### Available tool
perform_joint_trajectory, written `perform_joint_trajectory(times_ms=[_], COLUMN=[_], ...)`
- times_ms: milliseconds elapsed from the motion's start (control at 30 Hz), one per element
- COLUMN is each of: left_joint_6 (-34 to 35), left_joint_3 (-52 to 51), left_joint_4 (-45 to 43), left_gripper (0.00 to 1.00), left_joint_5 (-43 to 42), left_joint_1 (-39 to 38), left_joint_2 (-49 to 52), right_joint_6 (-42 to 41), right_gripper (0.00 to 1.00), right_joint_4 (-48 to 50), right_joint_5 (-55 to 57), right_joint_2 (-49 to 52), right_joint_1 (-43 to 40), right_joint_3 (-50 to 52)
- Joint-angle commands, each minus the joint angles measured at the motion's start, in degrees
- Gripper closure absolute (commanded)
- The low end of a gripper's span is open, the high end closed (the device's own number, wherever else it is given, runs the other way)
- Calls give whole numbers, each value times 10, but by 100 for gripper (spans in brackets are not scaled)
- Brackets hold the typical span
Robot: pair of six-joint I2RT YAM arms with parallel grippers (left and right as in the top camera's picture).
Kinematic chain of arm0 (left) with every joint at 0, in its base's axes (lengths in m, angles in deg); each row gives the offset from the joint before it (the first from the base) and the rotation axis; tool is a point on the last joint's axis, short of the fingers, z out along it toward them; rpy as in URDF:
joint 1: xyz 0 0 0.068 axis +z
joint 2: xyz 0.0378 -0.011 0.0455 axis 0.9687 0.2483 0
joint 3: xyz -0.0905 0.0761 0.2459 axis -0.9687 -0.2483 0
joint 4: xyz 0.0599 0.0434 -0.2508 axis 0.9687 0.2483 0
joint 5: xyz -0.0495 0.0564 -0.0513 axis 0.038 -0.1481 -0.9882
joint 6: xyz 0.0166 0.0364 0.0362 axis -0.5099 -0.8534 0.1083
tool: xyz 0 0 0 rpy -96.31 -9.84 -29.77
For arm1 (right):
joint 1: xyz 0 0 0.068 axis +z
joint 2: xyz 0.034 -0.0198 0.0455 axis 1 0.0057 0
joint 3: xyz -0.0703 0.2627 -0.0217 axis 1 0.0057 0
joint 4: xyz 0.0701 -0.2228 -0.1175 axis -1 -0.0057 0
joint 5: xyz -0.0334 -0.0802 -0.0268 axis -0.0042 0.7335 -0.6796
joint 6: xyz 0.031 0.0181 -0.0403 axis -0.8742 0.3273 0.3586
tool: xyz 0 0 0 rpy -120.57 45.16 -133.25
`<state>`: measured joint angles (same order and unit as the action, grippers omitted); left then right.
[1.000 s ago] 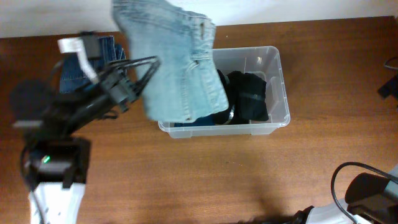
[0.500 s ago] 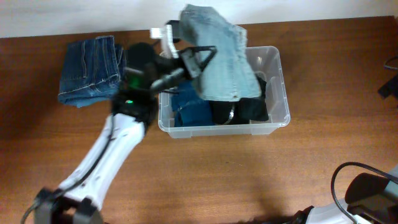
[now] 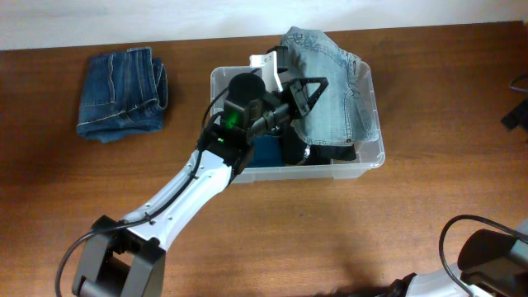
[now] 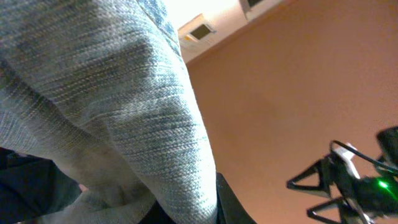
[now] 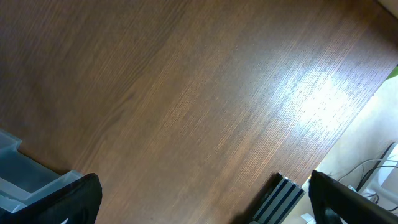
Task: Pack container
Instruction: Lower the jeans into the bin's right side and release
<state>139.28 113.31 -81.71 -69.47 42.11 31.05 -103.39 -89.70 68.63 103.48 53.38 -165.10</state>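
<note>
The container (image 3: pixel 376 157) is a clear plastic bin at the table's middle, with a dark blue garment (image 3: pixel 266 153) and a black garment (image 3: pixel 330 153) inside. My left gripper (image 3: pixel 311 89) hangs over it, shut on a pair of light-blue jeans (image 3: pixel 334 95) that drapes across the bin's right half and back rim. In the left wrist view the light denim (image 4: pixel 112 112) fills the left side and partly hides the jaws. My right gripper (image 5: pixel 214 202) stands open above bare wood, with nothing between its fingers (image 5: pixel 78 199). A corner of the container (image 5: pixel 18 177) shows at its lower left.
A folded pair of dark blue jeans (image 3: pixel 122 92) lies on the table left of the bin. The right arm's base and cable (image 3: pixel 487 252) sit at the front right corner. An aluminium rail (image 5: pixel 283 198) runs by the table edge.
My left arm has swung the light-blue jeans rightwards, from left of the bin to over its right half. The right arm has not moved.
</note>
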Motion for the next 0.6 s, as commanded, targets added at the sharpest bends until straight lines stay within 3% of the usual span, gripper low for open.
perform_joint_trajectory(times_ms=[0,567], left_joint_6=[4,4], left_joint_3=[17,17], left_joint_4=[-11,-5], left_gripper=[99,99], left_joint_5=[35,34], left_joint_1=[-9,-27], left_joint_2=[6,64], right_joint_6=[-7,-7], right_gripper=[2,2], right_joint_4=[2,2], right_joint_5=[3,3], right_joint_2=[2,2], right_joint_1=[-1,-1], right_joint_3=[2,2])
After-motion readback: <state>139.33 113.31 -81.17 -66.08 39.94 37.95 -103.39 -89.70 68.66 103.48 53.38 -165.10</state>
